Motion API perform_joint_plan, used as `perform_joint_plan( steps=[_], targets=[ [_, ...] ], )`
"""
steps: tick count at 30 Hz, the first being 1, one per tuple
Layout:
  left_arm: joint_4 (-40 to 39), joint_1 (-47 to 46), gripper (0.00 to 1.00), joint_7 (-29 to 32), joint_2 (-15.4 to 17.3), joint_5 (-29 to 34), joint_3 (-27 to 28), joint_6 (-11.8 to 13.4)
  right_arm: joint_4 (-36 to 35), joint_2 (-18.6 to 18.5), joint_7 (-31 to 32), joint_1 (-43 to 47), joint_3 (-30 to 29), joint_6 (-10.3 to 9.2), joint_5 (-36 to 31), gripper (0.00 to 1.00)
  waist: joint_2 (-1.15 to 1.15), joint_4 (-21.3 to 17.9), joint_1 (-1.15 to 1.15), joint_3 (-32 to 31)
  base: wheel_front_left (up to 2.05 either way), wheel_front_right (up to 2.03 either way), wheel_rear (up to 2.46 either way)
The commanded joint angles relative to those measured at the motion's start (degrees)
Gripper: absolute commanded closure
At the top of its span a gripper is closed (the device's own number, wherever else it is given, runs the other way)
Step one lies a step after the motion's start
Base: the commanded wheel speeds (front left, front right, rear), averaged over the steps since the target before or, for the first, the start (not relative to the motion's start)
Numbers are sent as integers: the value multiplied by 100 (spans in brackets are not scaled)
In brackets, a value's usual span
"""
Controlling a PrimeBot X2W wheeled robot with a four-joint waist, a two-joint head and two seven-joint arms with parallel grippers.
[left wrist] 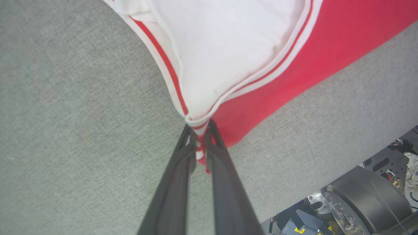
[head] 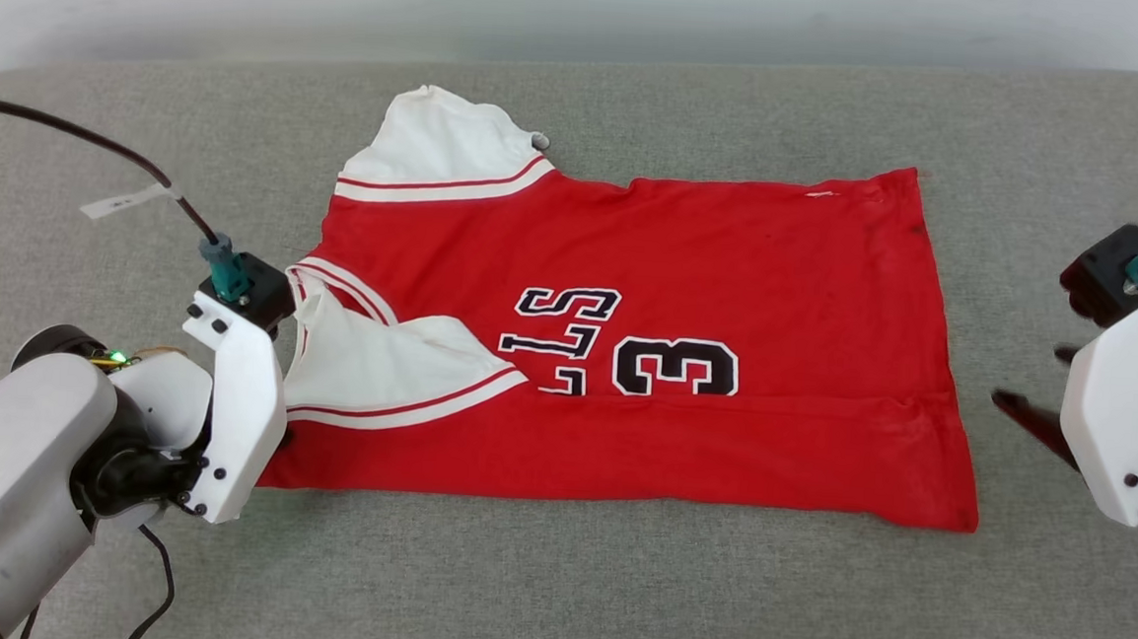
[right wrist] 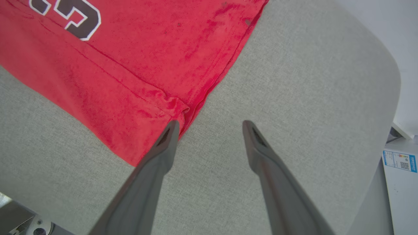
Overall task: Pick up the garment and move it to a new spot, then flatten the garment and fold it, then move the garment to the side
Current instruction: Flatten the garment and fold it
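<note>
The garment [head: 730, 270], a red jersey with white sleeves and black white-edged lettering, lies spread flat on the grey cloth-covered table [head: 552, 595], collar end to the left. One sleeve is folded in over the chest. My left gripper [left wrist: 200, 130] is shut on the garment [left wrist: 310, 49] at its near left corner, with striped trim and red cloth pinched between the fingers. In the head view the white wrist bracket hides those fingers. My right gripper [right wrist: 210, 125] is open at the near right hem corner of the garment [right wrist: 130, 65], its fingers above the table and clear of the hem. The right gripper [head: 1034, 387] sits just right of the shirt.
A black cable [head: 96, 142] with a white tag arcs over the table's left side. The table's near edge and my base [left wrist: 359, 202] lie below the left gripper. A white box [right wrist: 400, 163] stands past the table's right edge. A pale wall runs behind.
</note>
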Motion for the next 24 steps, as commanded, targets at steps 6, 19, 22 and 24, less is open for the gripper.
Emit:
perform_joint_plan(
  steps=[6,19,22,24],
  targets=[
    [-371,-30,100,-129,-23,118,-90,-16,227,-170,1357,-214,335,-4,931,0,0,160,0,191,0,0,0],
    [-419,45,100,-246,-32,194,-160,-17,1488,879,1054,634,789,5,1218,0,0,281,0,434,0,0,0],
    [-394,78,100,-268,-18,177,-161,-17,1549,954,913,659,855,5,1247,0,0,262,0,422,0,0,0],
    [-356,114,100,-286,21,147,-144,-11,1527,946,774,567,908,6,1220,49,0,222,0,385,0,0,0]
  ],
)
